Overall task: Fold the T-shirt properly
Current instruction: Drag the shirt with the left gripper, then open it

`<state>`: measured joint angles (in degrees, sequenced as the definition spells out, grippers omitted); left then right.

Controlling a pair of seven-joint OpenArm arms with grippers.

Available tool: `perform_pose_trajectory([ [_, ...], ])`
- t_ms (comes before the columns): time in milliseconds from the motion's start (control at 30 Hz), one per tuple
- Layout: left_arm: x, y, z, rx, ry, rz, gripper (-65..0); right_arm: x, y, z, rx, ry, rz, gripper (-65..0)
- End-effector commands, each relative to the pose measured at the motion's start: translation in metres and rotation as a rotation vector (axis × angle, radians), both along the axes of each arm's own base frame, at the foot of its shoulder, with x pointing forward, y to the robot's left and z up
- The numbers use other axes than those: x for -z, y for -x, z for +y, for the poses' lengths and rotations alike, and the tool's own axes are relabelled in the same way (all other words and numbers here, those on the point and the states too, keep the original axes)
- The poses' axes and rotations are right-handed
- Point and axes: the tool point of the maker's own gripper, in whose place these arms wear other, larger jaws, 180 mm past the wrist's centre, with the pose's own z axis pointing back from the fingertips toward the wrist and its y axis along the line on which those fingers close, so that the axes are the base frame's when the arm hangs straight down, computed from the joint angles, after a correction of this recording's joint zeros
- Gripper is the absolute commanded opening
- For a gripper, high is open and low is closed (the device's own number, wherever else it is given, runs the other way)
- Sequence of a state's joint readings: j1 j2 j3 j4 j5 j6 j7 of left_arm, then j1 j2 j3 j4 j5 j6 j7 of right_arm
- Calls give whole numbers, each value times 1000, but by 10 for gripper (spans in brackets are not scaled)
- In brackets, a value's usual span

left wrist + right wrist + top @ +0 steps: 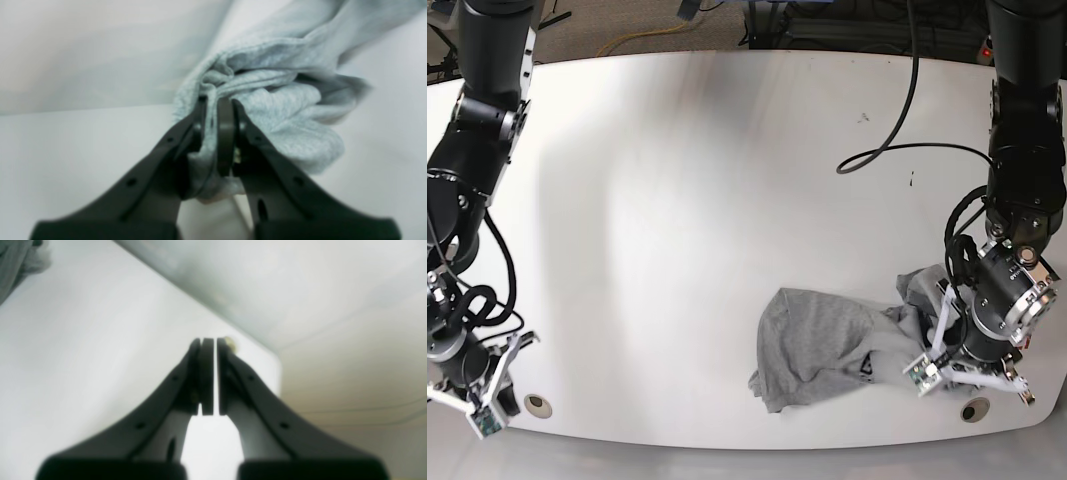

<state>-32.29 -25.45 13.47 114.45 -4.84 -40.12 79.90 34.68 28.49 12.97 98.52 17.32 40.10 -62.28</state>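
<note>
The heather-grey T-shirt (pixel 822 345) lies crumpled in a heap near the front right of the white table (pixel 677 200), with a small black print (pixel 867 367) showing. My left gripper (pixel 216 100) is shut on a bunched fold of the T-shirt (pixel 283 110); cloth is pinched between its black fingers (pixel 227 133). In the base view the left gripper (pixel 924 318) sits at the heap's right end. My right gripper (pixel 215 340) is shut with nothing in it, over the table's corner. In the base view the right gripper (pixel 467 385) hangs at the front left, far from the shirt.
A black cable (pixel 897 150) loops over the table's back right. Two round holes (pixel 538 405) (pixel 973 410) sit near the front edge. In the right wrist view the table edge (pixel 233 336) runs just past the fingertips, with floor (pixel 350 390) beyond.
</note>
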Motion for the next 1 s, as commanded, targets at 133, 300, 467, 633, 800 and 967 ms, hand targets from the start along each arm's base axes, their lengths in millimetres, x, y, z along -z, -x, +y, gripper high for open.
perform_pose_trajectory([
  [133,76,40,22,-49,-48,191,-650,73,23,16,-5,-130,107,-650],
  [300,123,76,37,-90,-45,325,-650,119,29,37,-34,-223,184,-639],
  [467,152,108,56,-152,-31,417,-650,150,27,44,-28,-300,257,-553],
  [633,174,137,71,-200,-26,492,-649,167,19,48,-25,-371,294,-325],
  [800,194,159,68,-187,-19,558,-649,187,14,68,-35,-442,346,-154],
  [967,208,177,68,-187,-22,612,-647,201,14,98,-64,-514,385,-141],
])
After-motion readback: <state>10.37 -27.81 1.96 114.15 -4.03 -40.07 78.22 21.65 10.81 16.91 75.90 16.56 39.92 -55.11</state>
